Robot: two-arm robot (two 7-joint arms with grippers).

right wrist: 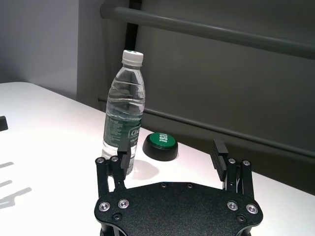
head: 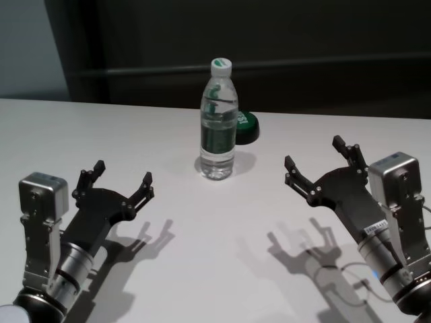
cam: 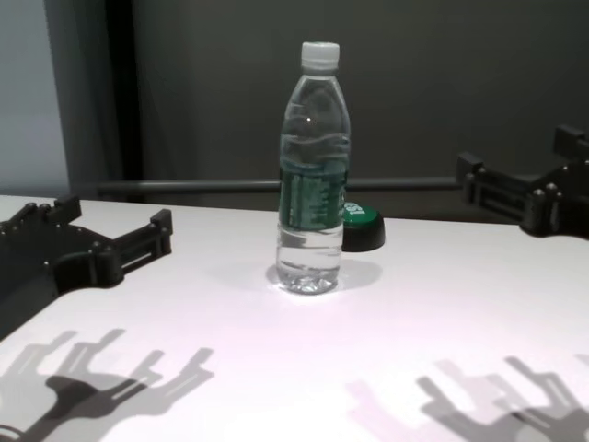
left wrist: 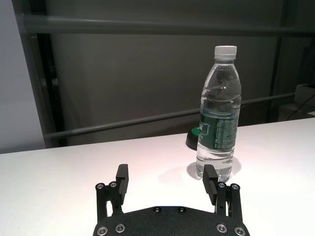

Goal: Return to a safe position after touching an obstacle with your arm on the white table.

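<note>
bottle (head: 219,128) stands upright mid table (head: 202,269), a green-top button (head: 246,127) just behind it, w/ both arms well apart from it. left gripper (head: 122,180) hovers at the near left, right gripper (head: 320,163) at the near right, each w/ fingers spread wide & holding nothing. looks like the task is about done: nothing touches the bottle, both arms pulled back near the robot, so at most a final settle is left.

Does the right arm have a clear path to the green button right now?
Probably yes: the open right gripper has only bare white table before the button; the bottle stands just left of that path.
</note>
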